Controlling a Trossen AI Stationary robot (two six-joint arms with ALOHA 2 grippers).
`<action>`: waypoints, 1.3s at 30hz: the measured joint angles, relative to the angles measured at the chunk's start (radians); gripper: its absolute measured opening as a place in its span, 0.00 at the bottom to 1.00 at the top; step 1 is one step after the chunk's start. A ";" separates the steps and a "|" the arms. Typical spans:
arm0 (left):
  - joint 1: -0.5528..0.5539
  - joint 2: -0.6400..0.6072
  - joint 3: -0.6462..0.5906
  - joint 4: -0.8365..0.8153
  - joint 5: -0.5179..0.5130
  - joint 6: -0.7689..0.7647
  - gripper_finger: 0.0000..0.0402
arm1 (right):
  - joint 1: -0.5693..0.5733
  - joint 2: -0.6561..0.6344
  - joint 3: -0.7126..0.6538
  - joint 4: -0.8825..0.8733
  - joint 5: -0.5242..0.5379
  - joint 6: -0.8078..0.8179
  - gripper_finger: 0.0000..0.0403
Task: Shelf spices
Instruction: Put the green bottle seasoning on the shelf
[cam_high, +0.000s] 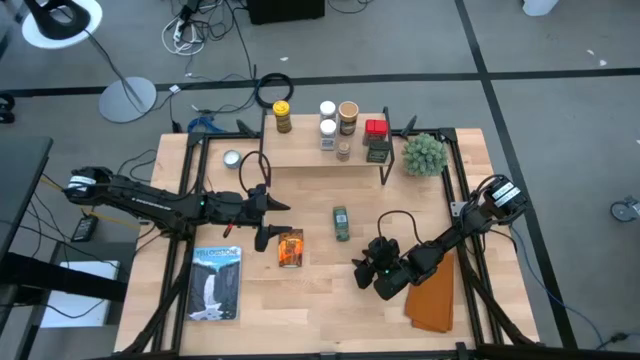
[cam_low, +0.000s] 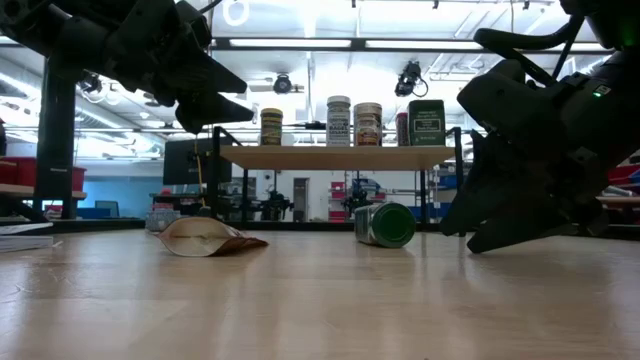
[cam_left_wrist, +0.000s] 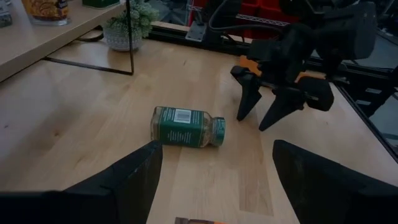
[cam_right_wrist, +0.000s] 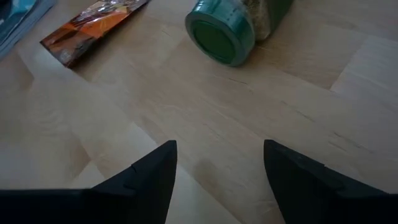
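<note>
The green-lidded jar (cam_high: 341, 222) lies on its side on the bench (cam_high: 330, 300), between both arms, with the orange packet (cam_high: 290, 248) flat beside it. The jar looks rigid and smooth and would probably roll, so it's best pinched across its body. The packet is thin and floppy, trickier. The left pincer (cam_high: 270, 220) and right pincer (cam_high: 362, 272) both hover nearby, fingers apart, empty.

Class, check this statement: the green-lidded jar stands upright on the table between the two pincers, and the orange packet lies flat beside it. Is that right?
Not quite. The green-lidded jar is not upright: it lies on its side on the table, as the left wrist view shows plainly. The rest holds: it is between the left pincer and the right pincer, and the orange packet lies flat beside it.
</note>
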 joint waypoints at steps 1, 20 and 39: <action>0.000 0.000 0.000 -0.001 -0.001 -0.001 0.77 | 0.000 0.000 0.000 0.006 0.001 -0.008 0.59; -0.031 0.348 0.007 0.301 -0.009 0.074 0.77 | -0.019 0.002 0.000 0.139 -0.058 -0.038 0.81; 0.064 0.690 0.591 -0.328 -0.066 0.515 0.72 | -0.021 0.002 0.000 0.117 -0.102 -0.239 0.77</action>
